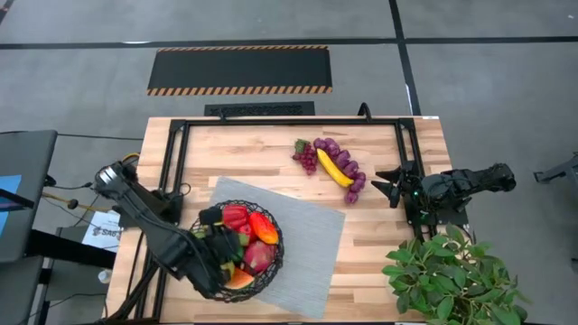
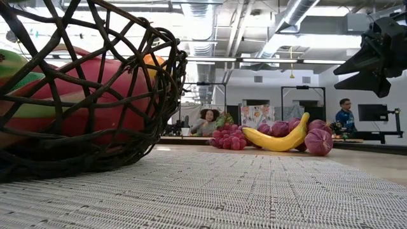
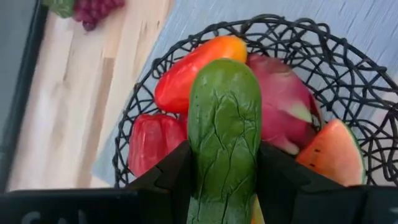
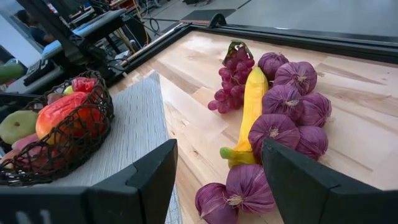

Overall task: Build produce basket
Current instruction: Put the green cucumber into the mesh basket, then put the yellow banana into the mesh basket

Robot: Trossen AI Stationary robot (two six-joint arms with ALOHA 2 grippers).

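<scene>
Basket nearly full as left gripper, clamped on cucumber, hangs over it; banana, grapes remain beside spread right gripper.

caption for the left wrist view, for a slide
Left gripper holding a green cucumber over the wire basket of produce.

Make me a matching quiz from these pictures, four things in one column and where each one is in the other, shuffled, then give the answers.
Things:
1. green bumpy toy cucumber
2. yellow toy banana
3. orange-red watermelon slice
4. leafy green plant

Places:
A. on bare wood among purple onions
B. at the table's corner near the right arm
C. between the left gripper's jaws, over the dark wire mesh basket
D. lying inside the basket

Pairs: 1-C, 2-A, 3-D, 4-B
</scene>
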